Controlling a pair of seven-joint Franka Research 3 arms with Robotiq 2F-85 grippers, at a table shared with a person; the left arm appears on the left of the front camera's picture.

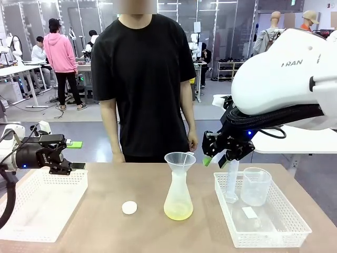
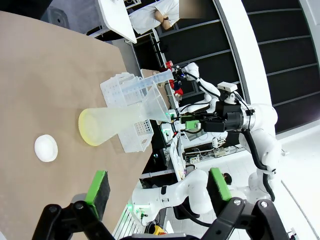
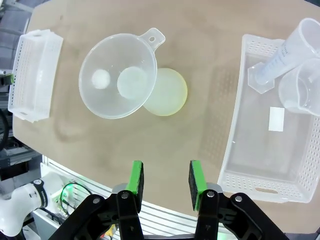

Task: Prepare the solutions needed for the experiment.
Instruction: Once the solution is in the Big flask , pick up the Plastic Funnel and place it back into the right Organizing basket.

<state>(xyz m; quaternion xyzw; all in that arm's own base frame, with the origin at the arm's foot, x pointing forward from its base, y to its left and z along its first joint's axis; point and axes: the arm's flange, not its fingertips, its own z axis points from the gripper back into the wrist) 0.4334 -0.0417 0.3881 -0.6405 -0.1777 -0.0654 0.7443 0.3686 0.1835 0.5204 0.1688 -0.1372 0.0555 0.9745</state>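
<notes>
Desk (image 1: 116, 232) front edge first: two white mesh baskets. Left basket (image 1: 45, 205) sits at 9 o'clock from desk centre. Right basket (image 1: 266, 240) sits at 3 o'clock and holds a clear beaker (image 1: 256, 185), an upright graduated cylinder (image 1: 231, 184) just beside it at the far-left corner, and a small white slip (image 1: 249, 212) flat on the floor.

Small white round disc (image 1: 129, 207) lies on the desk at 9 o'clock from the flask base, near but apart.

Frosted conical flask (image 1: 178, 192) stands upright at desk centre, with a clear funnel (image 1: 179, 159) seated in its neck. Solutions (image 1: 178, 212): shallow pale yellow layer at the bottom of the flask.

Left claw (image 1: 75, 155) hangs over the far rim of the left basket, fingers pointing to 3 o'clock. Pads are wide apart, nothing between.

Right claw (image 1: 216, 161) hangs at 2 o'clock from the funnel, above the far-left corner of the right basket. Pads stand partly apart; its wrist view shows nothing between them.

Person (image 1: 145, 79) in a black T-shirt stands at 12 o'clock, at the far edge, arms down.
</notes>
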